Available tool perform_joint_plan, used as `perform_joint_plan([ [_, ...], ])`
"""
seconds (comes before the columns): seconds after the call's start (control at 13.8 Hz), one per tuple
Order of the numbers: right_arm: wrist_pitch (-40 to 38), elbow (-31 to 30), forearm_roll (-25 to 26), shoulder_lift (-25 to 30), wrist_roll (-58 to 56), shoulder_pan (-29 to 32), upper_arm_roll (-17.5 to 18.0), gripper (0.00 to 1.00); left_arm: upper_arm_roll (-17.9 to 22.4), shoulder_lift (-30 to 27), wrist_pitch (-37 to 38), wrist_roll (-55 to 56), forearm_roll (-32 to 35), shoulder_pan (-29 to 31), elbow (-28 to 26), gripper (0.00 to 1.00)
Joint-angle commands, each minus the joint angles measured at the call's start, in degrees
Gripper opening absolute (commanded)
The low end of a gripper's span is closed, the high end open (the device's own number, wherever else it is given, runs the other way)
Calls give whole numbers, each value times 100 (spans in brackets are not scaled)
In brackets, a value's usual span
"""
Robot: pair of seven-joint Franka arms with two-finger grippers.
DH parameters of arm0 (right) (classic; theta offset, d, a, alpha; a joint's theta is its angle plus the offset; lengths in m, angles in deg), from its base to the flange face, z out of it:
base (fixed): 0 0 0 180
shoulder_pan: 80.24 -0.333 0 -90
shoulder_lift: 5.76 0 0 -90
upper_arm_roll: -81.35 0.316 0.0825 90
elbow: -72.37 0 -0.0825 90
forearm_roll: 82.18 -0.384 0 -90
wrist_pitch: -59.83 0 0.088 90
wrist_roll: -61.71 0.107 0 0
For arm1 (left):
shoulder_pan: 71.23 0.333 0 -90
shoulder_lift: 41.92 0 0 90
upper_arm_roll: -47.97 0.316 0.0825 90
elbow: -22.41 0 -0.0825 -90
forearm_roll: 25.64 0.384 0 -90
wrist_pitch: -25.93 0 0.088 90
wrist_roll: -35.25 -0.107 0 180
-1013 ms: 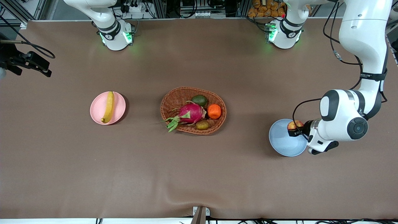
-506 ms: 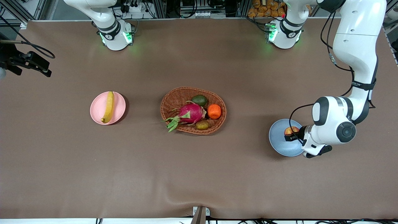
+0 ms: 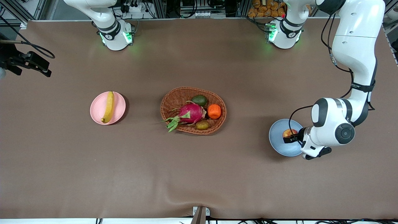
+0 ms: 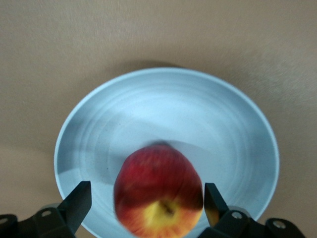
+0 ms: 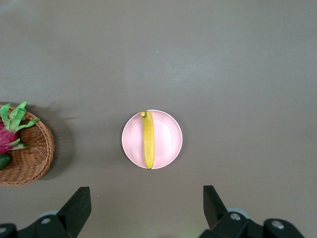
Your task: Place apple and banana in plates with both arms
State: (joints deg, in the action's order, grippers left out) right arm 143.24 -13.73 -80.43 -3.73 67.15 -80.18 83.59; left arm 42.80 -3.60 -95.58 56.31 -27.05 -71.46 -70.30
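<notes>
Brown cloth [image 3: 199, 174] covers the whole tabletop, matte, with a soft wrinkle bulging near the edge closest to the front camera. A small metal bracket [image 3: 200, 213] clamps that edge at its middle, and a white strip runs beneath it with dark cables trailing along. Along the edge where the bases stand: aluminium frame rails [image 3: 161, 7], a tangle of black cables and a power strip [image 3: 136, 6]. A heap of orange-brown packets [image 3: 266, 7] sits past that edge toward the left arm's end. A black open gripper with cable [image 3: 26, 60] juts over the cloth at the right arm's end. Light is even and diffuse; shadows fall soft. Green glow tints the cloth in two patches.
</notes>
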Motion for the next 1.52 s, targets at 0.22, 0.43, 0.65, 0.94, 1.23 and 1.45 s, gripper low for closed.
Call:
perform_joint_plan([
  [0.22,-61,93,-79,-54,10,29,-4,100,-54,-772,512,-40,105,-21,130,100],
  [0.43,-70,93,-79,-54,10,29,-4,100,-116,-1465,1109,-75,105,-12,191,100],
  [0.65,-79,93,-79,-54,1,38,-13,100,-247,-2212,1917,-137,105,-3,183,100],
  [0.94,-70,93,-79,-54,1,38,-13,100,-440,-3232,2351,-190,79,41,-150,100],
  [1.23,-61,93,-79,-54,10,12,-13,100,-476,-3980,2718,-461,79,49,-310,100],
  [1.45,-79,84,-79,-54,27,20,-13,100,-468,-4429,3202,-620,70,67,-380,100],
])
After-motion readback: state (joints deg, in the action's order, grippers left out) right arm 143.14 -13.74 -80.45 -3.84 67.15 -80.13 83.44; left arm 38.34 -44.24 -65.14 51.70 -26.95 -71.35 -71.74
